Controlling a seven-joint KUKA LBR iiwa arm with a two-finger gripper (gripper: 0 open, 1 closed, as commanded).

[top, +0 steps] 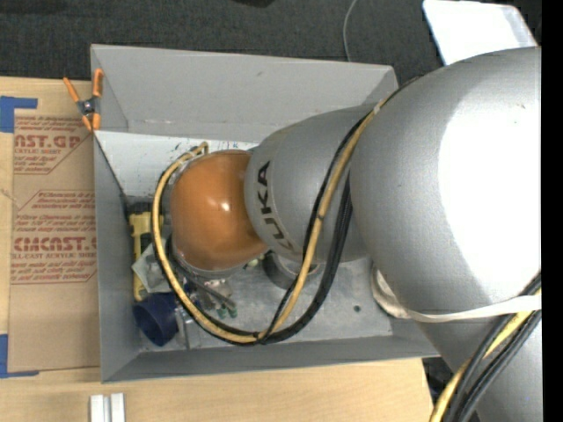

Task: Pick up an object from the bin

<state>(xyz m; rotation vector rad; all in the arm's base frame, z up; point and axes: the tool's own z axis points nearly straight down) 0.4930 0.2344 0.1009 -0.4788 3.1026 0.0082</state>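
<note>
Dark blue cup (158, 321) sits in the near-left corner of the bin (237, 86), just left of where my gripper (209, 295) is down.

From my station, the arm (422, 192) comes in from the right and hangs over most of the bin floor. Its orange cover (211, 209) sits over the left half, with a black and a yellow cable (290, 301) looping round it. The gripper pokes out under the near edge of that cover, close to the floor, and I cannot tell whether it is released or clenched, or whether it has anything. The cup lies apart from it, close to the near wall. Farther along the left wall is a yellow piece (139, 227), with a pale scrap (142, 269) between it and the cup.
</note>
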